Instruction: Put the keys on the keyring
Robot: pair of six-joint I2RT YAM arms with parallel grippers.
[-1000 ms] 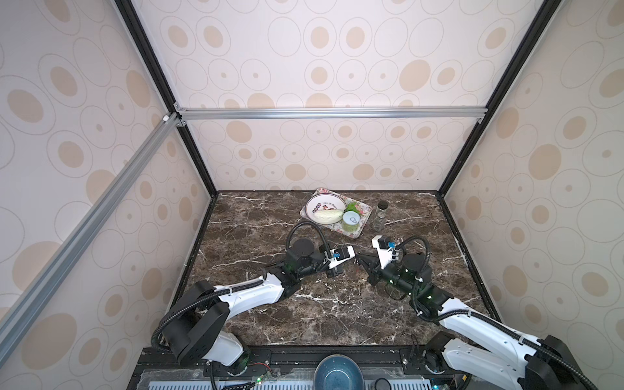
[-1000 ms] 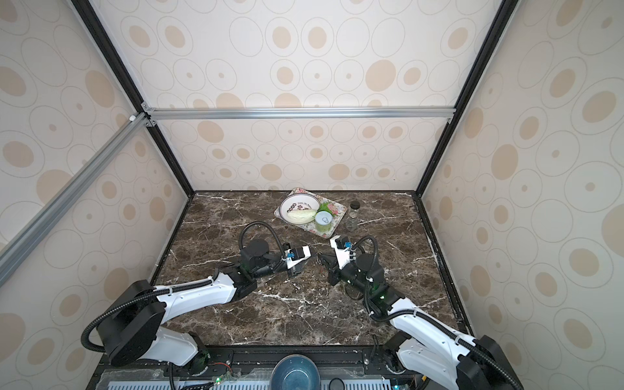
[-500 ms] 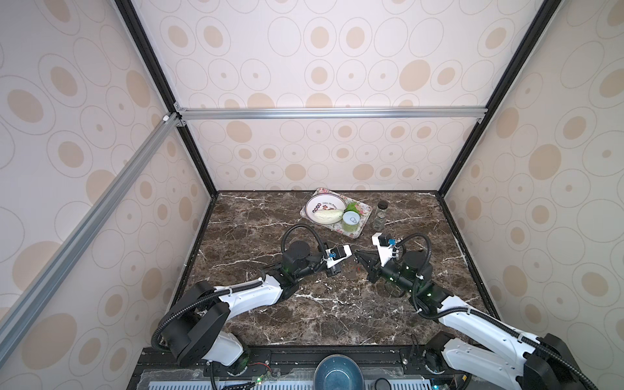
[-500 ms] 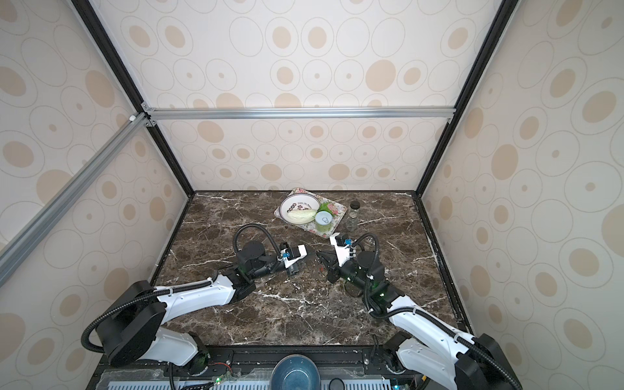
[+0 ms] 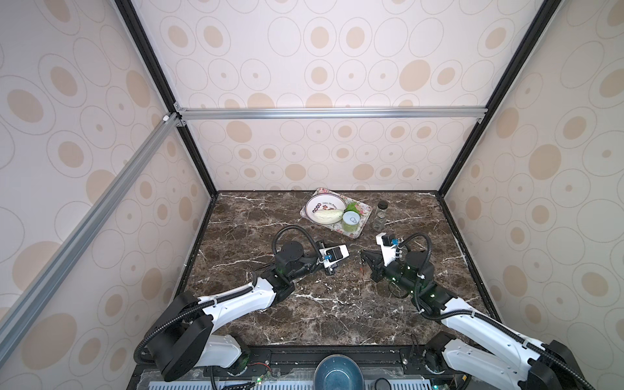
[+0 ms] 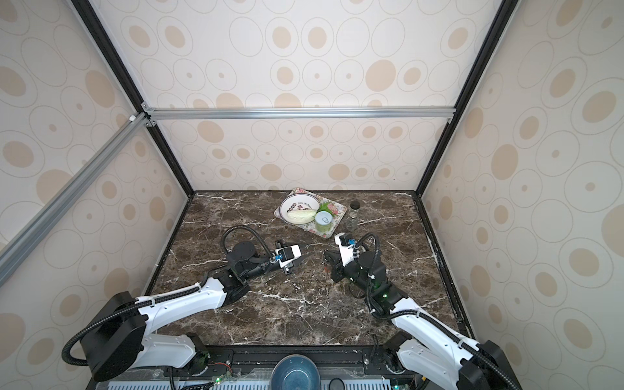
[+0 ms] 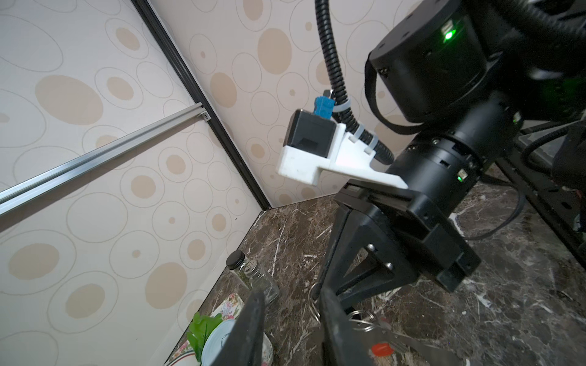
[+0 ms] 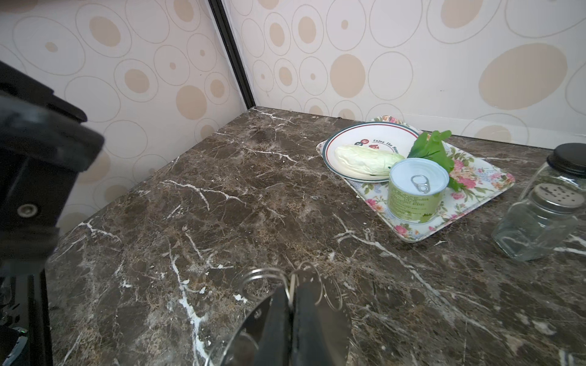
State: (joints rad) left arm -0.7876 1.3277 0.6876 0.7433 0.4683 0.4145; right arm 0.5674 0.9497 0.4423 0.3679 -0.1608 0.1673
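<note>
I count two end effectors (image 7: 291, 298) (image 8: 291, 294), one keyring (image 8: 336, 329), one tray (image 8: 482, 180), one plate (image 8: 364, 136), one can (image 8: 415, 190), two glass shakers (image 8: 539, 221) (image 8: 567, 164), one cabbage leaf (image 8: 364, 160), one leafy sprig (image 8: 434, 149), one bowl (image 5: 337, 373).

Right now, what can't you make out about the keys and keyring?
Black-tagged key: found in no view.
Red-tagged key: blurred in the left wrist view; too small in both top views.
Keyring: right wrist view, split by the right end effector, shut on wire rings; frame edge crops it.
Threaded on or not: can't tell.

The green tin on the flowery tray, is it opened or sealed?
Sealed: the tin stands upright, its lid intact and pull tab lying flat.
</note>
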